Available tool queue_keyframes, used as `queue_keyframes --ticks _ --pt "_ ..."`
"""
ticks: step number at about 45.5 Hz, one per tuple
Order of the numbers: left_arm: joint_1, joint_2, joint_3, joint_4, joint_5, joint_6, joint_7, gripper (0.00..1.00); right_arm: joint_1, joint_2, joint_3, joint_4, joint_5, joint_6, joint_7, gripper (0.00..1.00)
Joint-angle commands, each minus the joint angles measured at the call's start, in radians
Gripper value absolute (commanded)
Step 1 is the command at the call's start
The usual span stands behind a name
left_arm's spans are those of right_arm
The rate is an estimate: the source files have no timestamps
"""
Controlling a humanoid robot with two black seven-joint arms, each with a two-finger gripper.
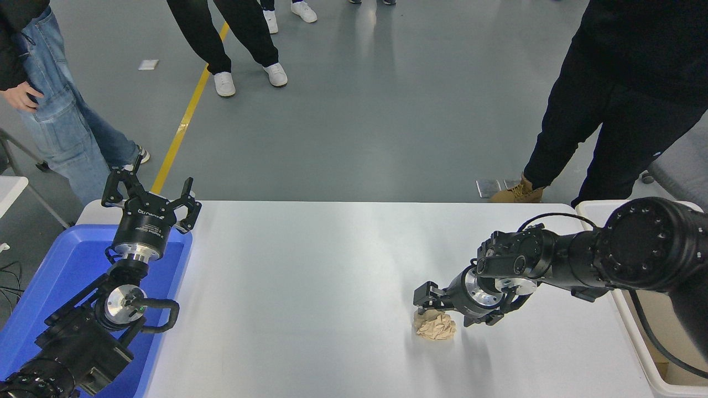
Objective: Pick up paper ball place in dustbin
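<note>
The paper ball (435, 325), a wrinkly tan wad, lies on the white table (310, 276) right of centre. My right gripper (444, 310) hangs directly over it, open, with one finger at the ball's upper left and the other at its upper right, low against the ball's top. The arm's wrist hides the ball's far edge. The dustbin (641, 354), cream-white with a thick rim, stands at the table's right end, mostly covered by my right arm. My left gripper (149, 190) is parked open at the left, above a blue tray.
The shallow blue tray (66, 271) sits at the table's left end under the left arm. Several people stand on the grey floor beyond the far edge, one in black trousers (586, 127) close to the far right corner.
</note>
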Motion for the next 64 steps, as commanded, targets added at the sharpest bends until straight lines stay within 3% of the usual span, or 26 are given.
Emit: queue_keyframes --ticks 1,5,10,11,28,43,64 --pt "0.000 -0.001 0.000 -0.001 0.000 0.000 0.000 0.98 0.002 0.000 0.000 0.009 -0.002 -0.018 0.002 0.70" --pt "0.000 0.001 0.000 0.001 0.000 0.000 0.000 0.98 0.019 0.000 -0.002 0.026 0.000 -0.018 0.002 0.50" --pt "-0.001 -0.001 0.000 -0.001 0.000 0.000 0.000 0.98 0.051 0.000 -0.015 0.080 -0.011 -0.015 0.003 0.02" --pt "-0.001 0.001 0.000 0.001 0.000 0.000 0.000 0.98 0.054 0.000 -0.017 0.088 -0.020 -0.013 0.005 0.00" --pt "0.000 -0.001 0.000 0.001 0.000 0.000 0.000 0.98 0.195 0.000 -0.060 0.164 -0.063 -0.010 0.005 0.00" --pt "0.000 -0.001 0.000 -0.001 0.000 0.000 0.000 0.98 0.504 0.000 -0.058 0.342 -0.064 0.005 0.008 0.00" --pt "0.000 -0.001 0.000 0.001 0.000 0.000 0.000 0.98 0.910 -0.189 -0.057 0.509 -0.086 0.125 0.008 0.00"
